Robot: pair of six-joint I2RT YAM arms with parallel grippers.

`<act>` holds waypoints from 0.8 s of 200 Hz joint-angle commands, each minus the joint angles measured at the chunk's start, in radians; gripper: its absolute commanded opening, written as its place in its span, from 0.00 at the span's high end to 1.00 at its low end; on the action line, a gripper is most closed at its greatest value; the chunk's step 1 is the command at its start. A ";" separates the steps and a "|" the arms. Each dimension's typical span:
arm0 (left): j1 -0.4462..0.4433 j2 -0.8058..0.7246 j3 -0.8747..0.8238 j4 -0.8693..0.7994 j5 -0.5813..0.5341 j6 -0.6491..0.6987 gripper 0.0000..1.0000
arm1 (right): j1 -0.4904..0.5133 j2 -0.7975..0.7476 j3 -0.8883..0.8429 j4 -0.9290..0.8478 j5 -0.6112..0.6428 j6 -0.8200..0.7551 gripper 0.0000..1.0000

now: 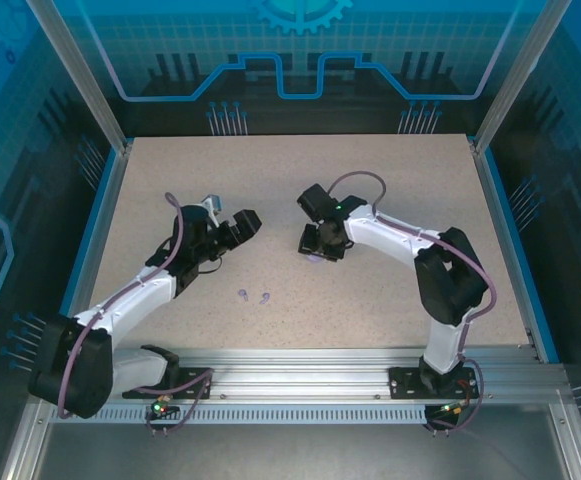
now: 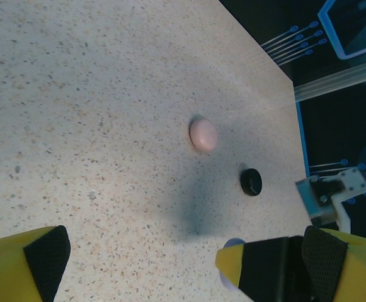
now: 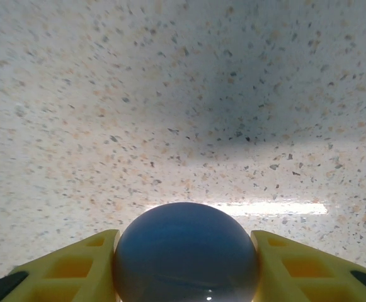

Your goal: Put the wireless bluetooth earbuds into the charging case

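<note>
Above the table (image 1: 390, 180) my right gripper (image 1: 322, 243) clasps the round case (image 3: 186, 251); my left gripper (image 1: 230, 230) gapes empty. Two lilac earbuds (image 1: 244, 293) lie nearward between them, slightly closer to the left; their axes are unreadable.

1 tabletop (image 3: 170, 94): glossy, speckled stone-look laminate.
1 round lilac case (image 3: 186, 251): smooth glossy plastic.
1 pink case (image 2: 203, 134): smooth, satin.
1 black case (image 2: 251, 182), beside pink case: smooth plastic.
1 front rail (image 1: 320, 362): brushed aluminium.
</note>
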 commanded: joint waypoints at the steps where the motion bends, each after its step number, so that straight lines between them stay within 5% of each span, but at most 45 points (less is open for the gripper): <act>1: -0.020 0.002 -0.021 0.080 0.021 0.036 0.01 | -0.026 -0.053 0.015 0.023 -0.036 0.024 0.63; 95: -0.082 0.064 -0.094 0.346 0.051 -0.016 0.01 | -0.091 -0.048 0.175 0.057 -0.138 0.108 0.63; 160: -0.153 0.193 -0.094 0.527 0.007 -0.035 0.02 | -0.077 -0.014 0.174 0.171 -0.225 0.308 0.63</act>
